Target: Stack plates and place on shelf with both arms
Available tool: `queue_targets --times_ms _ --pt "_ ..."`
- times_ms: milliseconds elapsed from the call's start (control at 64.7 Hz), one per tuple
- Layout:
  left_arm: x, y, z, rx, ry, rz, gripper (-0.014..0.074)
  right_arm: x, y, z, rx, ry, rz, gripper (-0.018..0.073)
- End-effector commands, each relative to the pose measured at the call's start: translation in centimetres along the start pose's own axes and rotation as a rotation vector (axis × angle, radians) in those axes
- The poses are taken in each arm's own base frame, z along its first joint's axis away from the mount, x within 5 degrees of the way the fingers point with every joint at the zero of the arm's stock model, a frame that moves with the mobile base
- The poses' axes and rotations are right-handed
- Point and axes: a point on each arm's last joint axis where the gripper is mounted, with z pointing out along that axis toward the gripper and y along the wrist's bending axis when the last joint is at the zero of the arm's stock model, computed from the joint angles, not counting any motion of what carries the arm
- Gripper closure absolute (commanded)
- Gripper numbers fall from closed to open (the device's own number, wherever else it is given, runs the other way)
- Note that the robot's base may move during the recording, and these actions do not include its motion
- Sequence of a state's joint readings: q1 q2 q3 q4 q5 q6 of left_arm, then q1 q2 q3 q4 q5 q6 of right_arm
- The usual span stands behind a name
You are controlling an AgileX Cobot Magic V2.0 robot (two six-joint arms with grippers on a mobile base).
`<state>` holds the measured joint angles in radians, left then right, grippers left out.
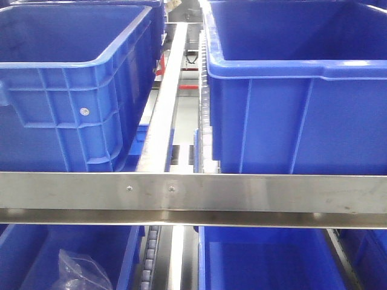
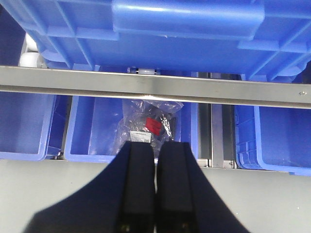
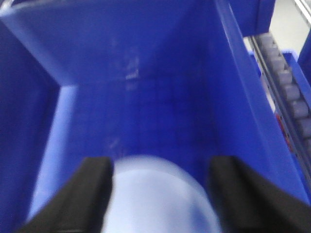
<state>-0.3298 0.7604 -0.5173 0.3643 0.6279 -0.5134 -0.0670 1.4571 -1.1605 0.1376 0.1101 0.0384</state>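
Only one of the plates (image 3: 155,199) shows: a pale bluish-white round shape, blurred, low in the right wrist view inside a blue crate (image 3: 146,97). My right gripper (image 3: 162,165) stands open, its fingers wide apart on either side of the plate; the plate's edge meets the left finger (image 3: 92,189) and a gap shows at the right one. My left gripper (image 2: 156,144) is shut with nothing between its fingers, hovering over a grey surface (image 2: 48,189) and facing the shelf's steel rail (image 2: 146,86). The front view shows the shelf rail (image 1: 242,192) but neither gripper.
Blue crates sit on the upper level (image 1: 66,90), (image 1: 296,90) and below the rail (image 1: 260,260). A clear plastic bag with a red label (image 2: 150,121) lies in a lower crate. Roller tracks (image 3: 286,92) run beside the crates.
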Motion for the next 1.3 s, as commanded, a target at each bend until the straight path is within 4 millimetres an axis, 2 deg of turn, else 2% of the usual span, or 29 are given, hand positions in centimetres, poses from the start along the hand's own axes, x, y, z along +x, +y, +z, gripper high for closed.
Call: queue_targets --times_ms 0,155,232,294,402,495,510,556,726,773,912,1035,1283 --pt "-1.2 -0.3 -0.6 0.029 -0.081 0.007 0.05 -2.9 0.4 -1.6 -0.015 -0.149 -0.002 -0.0042" --pt "-1.2 -0.3 -0.6 0.029 -0.081 0.007 0.05 -2.6 0.5 -3.1 -0.017 -0.085 -0.003 -0.0042" --pt "-1.2 -0.3 -0.6 0.029 -0.081 0.007 0.05 -2.4 0.5 -4.7 -0.019 -0.097 -0.004 -0.0035" --pt "-1.2 -0.3 -0.6 0.029 -0.081 0.007 0.05 -1.7 0.4 -6.2 -0.019 -0.116 -0.003 0.0017" --pt "-1.2 -0.3 -0.6 0.029 -0.081 0.007 0.05 -0.4 0.1 -9.6 -0.023 -0.174 -0.003 0.0214" --pt "-1.2 -0.3 -0.6 0.029 -0.081 0.007 0.05 2.2 -0.4 -12.3 -0.021 -0.198 -0.003 0.0517" --pt "-1.2 -0.3 -0.6 0.029 -0.081 0.007 0.05 2.6 -0.4 -12.7 -0.021 -0.203 -0.003 0.0532" --pt "-1.2 -0.3 -0.6 0.029 -0.081 0.007 0.05 4.1 -0.7 -14.4 -0.022 -0.251 -0.002 0.0482" --pt "-1.2 -0.3 -0.6 0.029 -0.081 0.007 0.05 10.0 -1.9 -17.5 -0.016 -0.298 -0.002 0.0512" --pt "-1.2 -0.3 -0.6 0.029 -0.081 0.007 0.05 12.0 -2.2 -18.2 -0.013 -0.308 -0.002 0.0512" --pt "-1.2 -0.3 -0.6 0.029 -0.081 0.007 0.05 15.1 -2.8 -18.9 -0.007 -0.322 -0.002 0.0512" --pt "-1.2 -0.3 -0.6 0.029 -0.081 0.007 0.05 16.0 -3.0 -18.9 -0.004 -0.308 -0.002 0.0512" --pt "-1.2 -0.3 -0.6 0.029 -0.081 0.007 0.05 16.0 -3.0 -18.9 -0.004 -0.305 -0.002 0.0512"
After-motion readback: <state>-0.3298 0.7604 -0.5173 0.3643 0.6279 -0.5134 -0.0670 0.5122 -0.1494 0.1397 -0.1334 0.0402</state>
